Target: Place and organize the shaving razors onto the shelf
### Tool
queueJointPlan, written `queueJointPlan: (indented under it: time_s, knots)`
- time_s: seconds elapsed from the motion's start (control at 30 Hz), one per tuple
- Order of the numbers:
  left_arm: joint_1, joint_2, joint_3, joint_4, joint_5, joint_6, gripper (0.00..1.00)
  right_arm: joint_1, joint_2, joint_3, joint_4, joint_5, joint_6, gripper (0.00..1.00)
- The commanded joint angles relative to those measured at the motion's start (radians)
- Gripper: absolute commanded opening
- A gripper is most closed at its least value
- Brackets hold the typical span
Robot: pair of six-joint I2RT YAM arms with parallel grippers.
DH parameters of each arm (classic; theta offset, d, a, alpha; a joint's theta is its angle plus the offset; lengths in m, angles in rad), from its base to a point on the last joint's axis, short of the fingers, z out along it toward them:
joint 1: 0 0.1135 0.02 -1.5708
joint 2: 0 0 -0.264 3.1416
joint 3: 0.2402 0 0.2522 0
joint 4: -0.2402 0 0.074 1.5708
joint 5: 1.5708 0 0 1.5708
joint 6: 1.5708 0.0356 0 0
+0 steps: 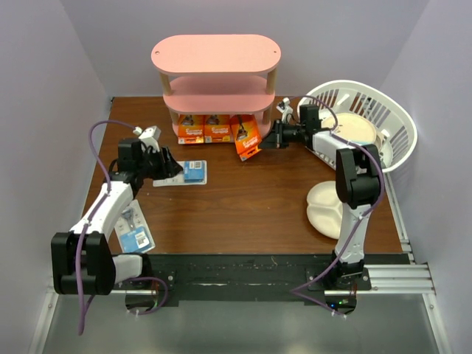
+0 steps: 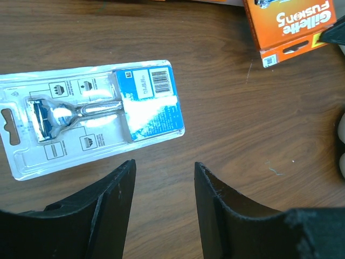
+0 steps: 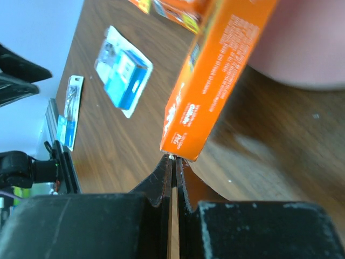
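The pink three-tier shelf (image 1: 216, 55) stands at the back. Two orange razor packs (image 1: 190, 130) (image 1: 218, 130) stand on its bottom tier. My right gripper (image 1: 270, 136) (image 3: 173, 157) is shut on the edge of a third orange pack (image 1: 247, 138) (image 3: 215, 81), held tilted at the bottom tier's right front. One white-and-blue blister pack (image 1: 189, 172) (image 2: 91, 113) lies flat on the table. My left gripper (image 1: 171, 167) (image 2: 164, 164) is open and empty just beside it. A second blister pack (image 1: 136, 233) lies by the left arm.
A white slatted basket (image 1: 394, 118) leans at the back right with a plate inside. A white divided plate (image 1: 324, 208) lies on the table by the right arm. The shelf's wooden posts (image 1: 271, 80) stand near the held pack.
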Motion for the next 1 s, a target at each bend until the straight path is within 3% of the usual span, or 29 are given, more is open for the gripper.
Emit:
queueJointPlan:
  time_s: [0.0, 0.17, 0.23, 0.37, 0.5, 0.7, 0.83, 0.9, 0.97]
  knots:
    - [0.011, -0.008, 0.004, 0.009, -0.003, 0.046, 0.52, -0.002, 0.008, 0.014, 0.091, 0.007, 0.070, 0.00]
    - [0.050, -0.006, -0.004, 0.006, -0.005, 0.054, 0.52, -0.016, 0.029, -0.073, 0.289, 0.099, 0.369, 0.05]
    - [0.054, -0.005, -0.003, 0.003, -0.005, 0.063, 0.52, -0.013, 0.034, -0.072, 0.293, 0.123, 0.404, 0.08]
    - [0.060, -0.002, -0.010, 0.007, -0.006, 0.066, 0.52, -0.013, 0.052, -0.038, 0.265, 0.186, 0.407, 0.46]
    - [0.062, -0.003, -0.027, 0.032, 0.003, 0.051, 0.52, -0.013, 0.038, -0.017, 0.238, 0.182, 0.401, 0.58]
    - [0.063, -0.008, -0.055, 0.108, 0.026, -0.003, 0.52, -0.013, -0.072, -0.040, 0.028, 0.234, 0.273, 0.63]
    - [0.063, -0.009, -0.065, 0.144, 0.055, -0.031, 0.52, 0.004, -0.165, -0.104, -0.170, 0.315, 0.008, 0.64]
    - [0.062, -0.012, -0.075, 0.168, 0.067, -0.041, 0.52, 0.024, -0.222, -0.116, -0.277, 0.373, -0.120, 0.60]
    - [0.059, -0.017, -0.078, 0.186, 0.072, -0.049, 0.50, 0.054, -0.259, -0.132, -0.318, 0.412, -0.275, 0.44]
